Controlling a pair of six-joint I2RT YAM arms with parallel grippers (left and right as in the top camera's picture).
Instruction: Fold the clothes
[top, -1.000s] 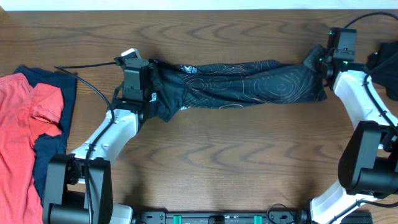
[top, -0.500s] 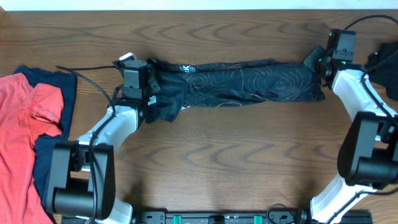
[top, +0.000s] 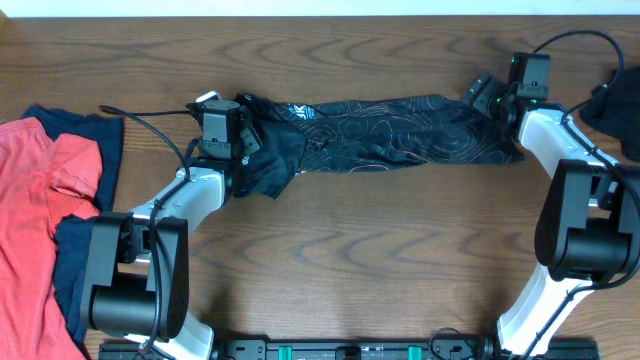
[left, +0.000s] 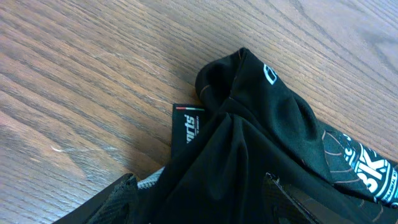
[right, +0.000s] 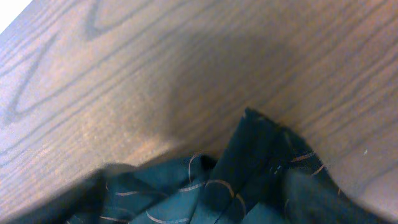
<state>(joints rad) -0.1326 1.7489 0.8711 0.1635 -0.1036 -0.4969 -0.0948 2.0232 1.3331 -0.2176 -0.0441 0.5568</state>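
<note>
The black jersey lay pulled out in a long, rumpled band across the far part of the wooden counter. At the jersey's left end the left claw was partly open at a bunched wad of the cloth. At its right end the right claw was open too. Well off to the jersey's left, a red top lay over a navy top.
</note>
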